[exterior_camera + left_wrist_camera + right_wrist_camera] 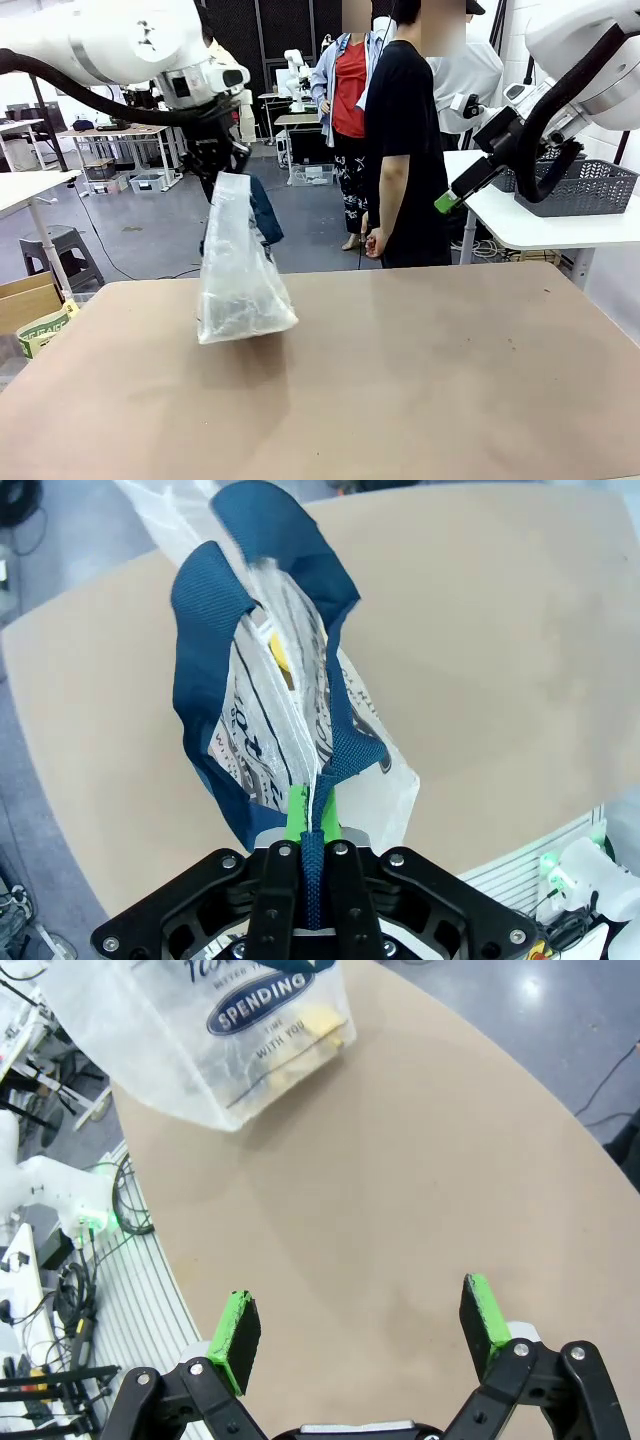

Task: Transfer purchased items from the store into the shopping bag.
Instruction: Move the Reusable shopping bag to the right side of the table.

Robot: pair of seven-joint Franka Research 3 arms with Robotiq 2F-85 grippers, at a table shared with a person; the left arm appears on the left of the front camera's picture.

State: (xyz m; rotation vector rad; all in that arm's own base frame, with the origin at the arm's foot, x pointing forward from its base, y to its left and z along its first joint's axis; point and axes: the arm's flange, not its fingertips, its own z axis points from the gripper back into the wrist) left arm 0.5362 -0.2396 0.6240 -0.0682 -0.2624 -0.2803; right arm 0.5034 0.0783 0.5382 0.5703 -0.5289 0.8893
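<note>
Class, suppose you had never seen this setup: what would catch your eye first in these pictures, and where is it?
First, the shopping bag hanging over the table's left side, its blue handles pinched by the left gripper. Something yellow shows through its translucent wall. The right gripper is raised on the right, fingers spread with nothing between them, and a person in black stands beyond the far edge.

Probably a robotics lab: background robot arms (pixel 298 70), worktables (pixel 115 133).

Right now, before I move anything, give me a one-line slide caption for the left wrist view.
Left gripper pinches the shopping bag by its navy strap, hanging it over the table.
</note>
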